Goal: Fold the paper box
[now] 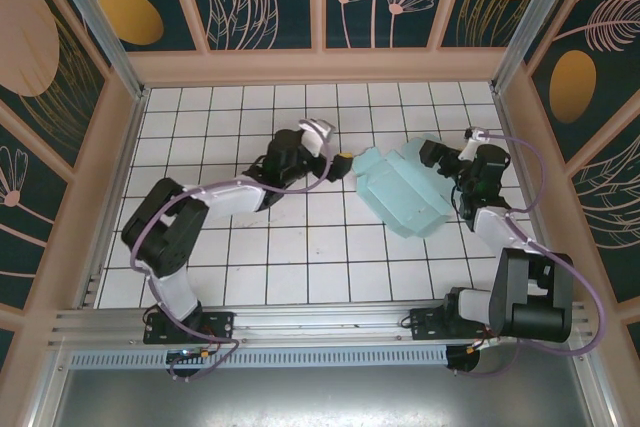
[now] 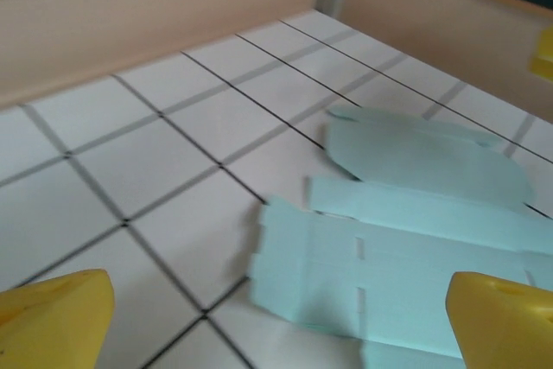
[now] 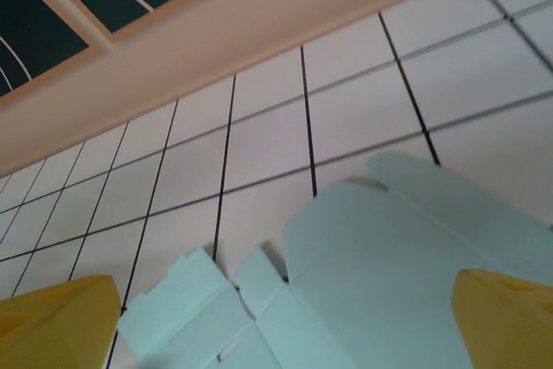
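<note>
The paper box point(image 1: 405, 192) lay as a largely flat, flapped cut-out on the white tiled table point(image 1: 250, 267), right of centre, between the 2 arms; no panel looked raised or tucked, so by my reading the folding had not begun and every crease was left to do; the left gripper point(image 1: 338, 161) hovered just beside its left edge, jaws spread wide, holding nothing; the right gripper point(image 1: 440, 157) sat by its far right corner, likewise spread and empty; no brand, label or writing could be read on the card.
</note>
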`<state>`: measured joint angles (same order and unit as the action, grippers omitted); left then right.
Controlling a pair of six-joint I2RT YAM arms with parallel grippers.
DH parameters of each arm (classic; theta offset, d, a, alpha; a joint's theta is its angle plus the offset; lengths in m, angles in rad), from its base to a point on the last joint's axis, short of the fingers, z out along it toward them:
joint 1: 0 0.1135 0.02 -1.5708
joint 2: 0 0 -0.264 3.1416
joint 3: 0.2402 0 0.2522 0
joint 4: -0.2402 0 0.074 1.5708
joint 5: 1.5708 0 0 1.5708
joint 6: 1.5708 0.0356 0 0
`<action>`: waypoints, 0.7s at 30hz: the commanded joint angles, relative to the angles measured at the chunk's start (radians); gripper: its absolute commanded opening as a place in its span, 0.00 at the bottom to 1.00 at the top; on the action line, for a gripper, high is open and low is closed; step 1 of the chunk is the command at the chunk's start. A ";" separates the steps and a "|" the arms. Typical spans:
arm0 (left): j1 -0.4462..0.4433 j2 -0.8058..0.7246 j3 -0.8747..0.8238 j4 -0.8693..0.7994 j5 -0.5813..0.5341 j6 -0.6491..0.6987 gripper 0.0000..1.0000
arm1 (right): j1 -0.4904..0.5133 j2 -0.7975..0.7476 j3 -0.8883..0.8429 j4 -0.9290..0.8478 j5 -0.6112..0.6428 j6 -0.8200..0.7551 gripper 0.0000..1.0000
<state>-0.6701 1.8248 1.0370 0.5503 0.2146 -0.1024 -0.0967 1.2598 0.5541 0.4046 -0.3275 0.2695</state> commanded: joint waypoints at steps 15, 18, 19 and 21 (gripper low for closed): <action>-0.030 0.271 0.267 -0.291 0.215 0.076 0.68 | -0.010 -0.022 -0.037 -0.052 -0.042 0.067 0.99; -0.029 0.298 0.287 -0.291 0.236 0.067 0.64 | -0.009 -0.023 -0.036 -0.056 -0.041 0.065 0.99; -0.032 0.308 0.294 -0.292 0.247 0.063 0.62 | -0.012 -0.023 -0.036 -0.059 -0.041 0.064 0.99; -0.033 0.323 0.305 -0.287 0.258 0.055 0.56 | -0.012 -0.023 -0.036 -0.061 -0.039 0.063 0.99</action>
<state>-0.7006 2.1170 1.3052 0.2787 0.4263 -0.0452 -0.0994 1.2629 0.5270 0.3531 -0.3614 0.3252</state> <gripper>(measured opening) 0.573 0.990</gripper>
